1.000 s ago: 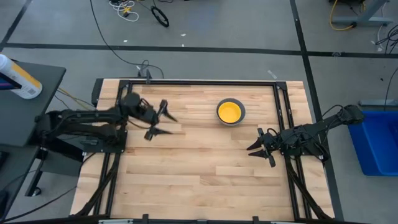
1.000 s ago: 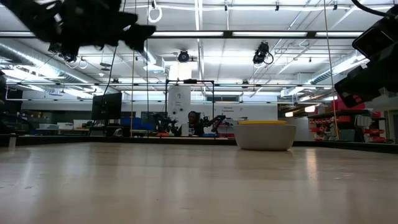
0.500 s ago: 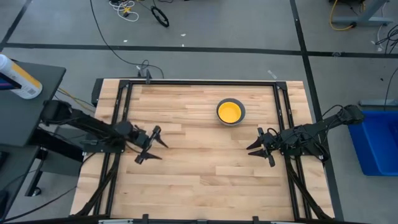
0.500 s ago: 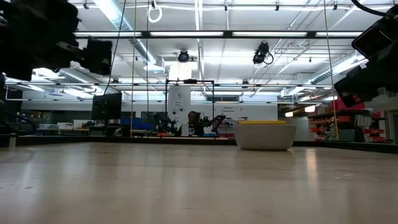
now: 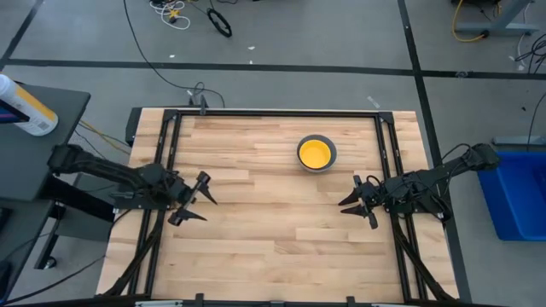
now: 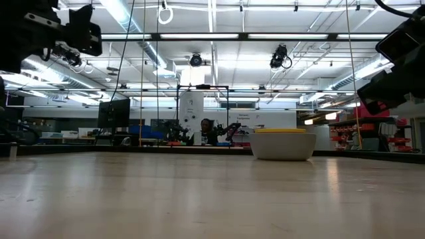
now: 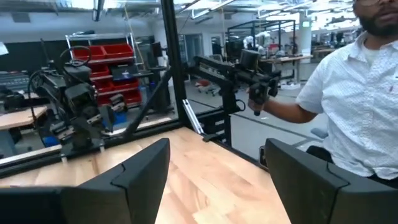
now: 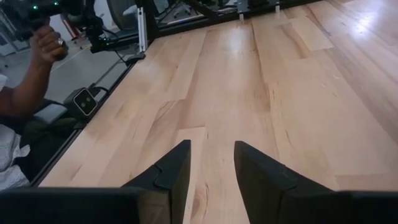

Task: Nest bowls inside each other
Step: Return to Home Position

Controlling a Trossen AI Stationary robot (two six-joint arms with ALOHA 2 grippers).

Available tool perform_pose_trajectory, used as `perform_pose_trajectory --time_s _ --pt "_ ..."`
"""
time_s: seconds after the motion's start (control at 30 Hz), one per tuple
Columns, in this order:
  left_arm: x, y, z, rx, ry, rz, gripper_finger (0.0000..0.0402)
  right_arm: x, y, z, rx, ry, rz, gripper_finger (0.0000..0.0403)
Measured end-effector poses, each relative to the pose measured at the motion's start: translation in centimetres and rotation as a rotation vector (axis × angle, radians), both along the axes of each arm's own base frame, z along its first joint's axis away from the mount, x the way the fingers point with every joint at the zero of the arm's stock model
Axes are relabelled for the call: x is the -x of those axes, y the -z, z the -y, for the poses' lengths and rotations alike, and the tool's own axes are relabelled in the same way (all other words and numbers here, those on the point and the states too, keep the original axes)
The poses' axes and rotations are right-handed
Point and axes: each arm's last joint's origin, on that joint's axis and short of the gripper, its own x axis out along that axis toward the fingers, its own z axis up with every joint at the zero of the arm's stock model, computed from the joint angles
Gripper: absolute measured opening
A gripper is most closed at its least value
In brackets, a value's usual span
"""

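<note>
A yellow bowl point(image 5: 315, 153) sits nested in a grey bowl point(image 6: 282, 147), which rests by its base on the wooden table, right of centre toward the far edge. My left gripper point(image 5: 205, 206) hangs open above the table's left side, far from the bowls, with nothing between its fingers point(image 7: 217, 180). My right gripper point(image 5: 345, 205) is open above the table's right side, nearer than the bowls. Bare wood shows in the gap between its fingers point(image 8: 211, 165).
Black frame rails point(image 5: 162, 170) run along the table's left and right sides. A blue bin point(image 5: 520, 192) stands off the table at the right. A person in a white shirt point(image 7: 351, 93) sits beside the table; a hand point(image 8: 45, 43) holds a control handle.
My left gripper has swung from the table's left middle toward the left and near edges and sunk a little, staying open. The bowls and my right gripper have not moved.
</note>
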Motion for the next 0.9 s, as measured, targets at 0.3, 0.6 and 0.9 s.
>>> perform_pose_trajectory --time_s 0.3,0.6,0.9 --pt "3.8 -0.9 -0.8 0.031 -0.059 0.091 0.0273 0.0 0.0 0.0 0.021 -0.004 0.005 0.013" --pt "3.8 -0.7 -0.7 0.018 -0.095 0.078 0.0273 -0.1 0.1 0.0 0.024 0.008 0.0 0.013" --pt "3.8 -0.3 -0.4 0.019 -0.107 0.037 0.027 0.0 -2.1 -0.2 0.111 -0.115 0.263 0.013"
